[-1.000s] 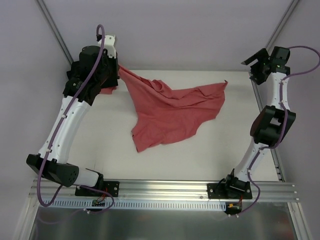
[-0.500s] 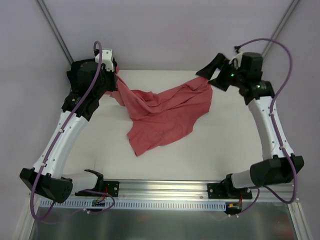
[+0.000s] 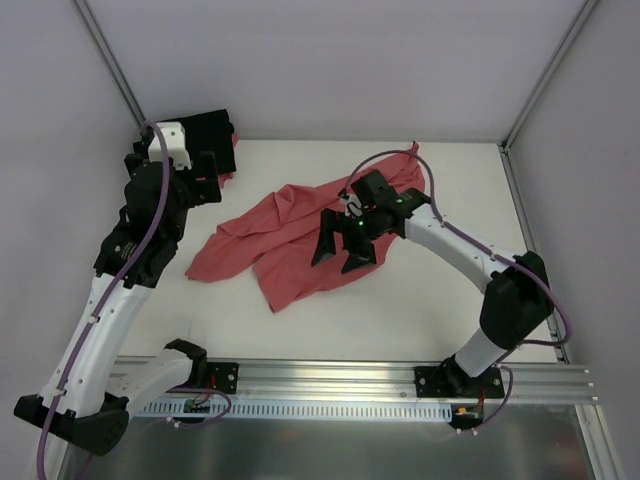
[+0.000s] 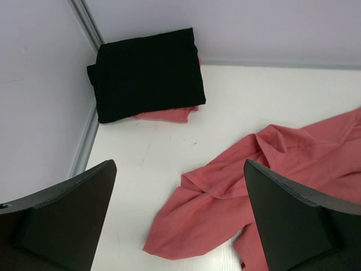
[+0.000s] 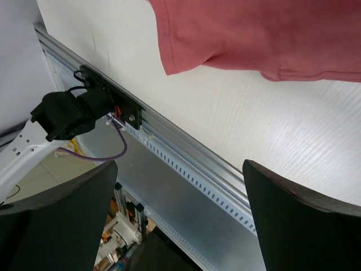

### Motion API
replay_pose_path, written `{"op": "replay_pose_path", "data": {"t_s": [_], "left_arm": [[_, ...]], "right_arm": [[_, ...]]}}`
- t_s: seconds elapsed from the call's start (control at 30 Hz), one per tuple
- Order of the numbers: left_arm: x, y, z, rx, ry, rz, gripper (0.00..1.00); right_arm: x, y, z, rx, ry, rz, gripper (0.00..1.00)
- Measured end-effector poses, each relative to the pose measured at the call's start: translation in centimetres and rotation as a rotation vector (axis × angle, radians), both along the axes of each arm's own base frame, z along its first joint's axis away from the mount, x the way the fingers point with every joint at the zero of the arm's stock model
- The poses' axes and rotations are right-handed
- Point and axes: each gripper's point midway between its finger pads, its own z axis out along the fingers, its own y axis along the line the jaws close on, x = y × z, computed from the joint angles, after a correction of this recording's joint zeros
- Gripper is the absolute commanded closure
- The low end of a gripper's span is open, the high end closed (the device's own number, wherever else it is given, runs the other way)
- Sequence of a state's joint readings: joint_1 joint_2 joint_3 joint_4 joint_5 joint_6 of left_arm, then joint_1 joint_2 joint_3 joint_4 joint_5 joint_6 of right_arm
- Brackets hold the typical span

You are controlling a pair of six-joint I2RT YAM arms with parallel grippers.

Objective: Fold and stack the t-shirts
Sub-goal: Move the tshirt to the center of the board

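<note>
A loose coral-red t-shirt [image 3: 300,225] lies crumpled across the middle of the table, also in the left wrist view [image 4: 248,197] and along the top of the right wrist view [image 5: 254,34]. A folded black t-shirt [image 3: 205,128] [image 4: 149,73] sits in the back left corner on a folded red garment [image 4: 169,115]. My left gripper [image 3: 212,178] [image 4: 179,169] hangs open between the stack and the loose shirt, holding nothing. My right gripper [image 3: 343,258] [image 5: 179,166] is open above the loose shirt's near right part, pointing toward the front rail, empty.
A metal rail [image 3: 330,378] [image 5: 186,152] runs along the table's near edge with both arm bases on it. Walls and frame posts [image 3: 110,60] close in the back and sides. Bare white table [image 3: 450,320] lies right of the shirt.
The left gripper opened and let go of the coral-red shirt, which dropped onto the table. The right arm swung down and inward over the shirt. The left arm pulled back to the left.
</note>
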State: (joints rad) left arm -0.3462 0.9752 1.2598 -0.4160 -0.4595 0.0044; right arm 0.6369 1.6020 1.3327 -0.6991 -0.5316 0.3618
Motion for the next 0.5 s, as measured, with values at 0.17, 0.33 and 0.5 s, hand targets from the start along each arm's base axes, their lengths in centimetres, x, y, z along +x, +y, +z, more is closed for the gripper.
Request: {"op": "replay_pose_path", "data": {"t_s": [0.17,0.33,0.5], "left_arm": [[-2.2,-0.1,0.7,-0.044,-0.015,-0.005,0.01],[-3.6,-0.7,0.2,-0.078,0.014,-0.027,0.01],[-4.8,-2.0,0.7,-0.103,0.021,-0.079,0.01]], "right_arm": [[-1.9,4.7,-1.1,-0.022,0.021,0.131,0.0],[-5.2,8.0,-4.4,-0.064,0.074,0.239,0.01],[-7.4,9.7,-8.6,-0.123,0.141,0.282,0.02]]}}
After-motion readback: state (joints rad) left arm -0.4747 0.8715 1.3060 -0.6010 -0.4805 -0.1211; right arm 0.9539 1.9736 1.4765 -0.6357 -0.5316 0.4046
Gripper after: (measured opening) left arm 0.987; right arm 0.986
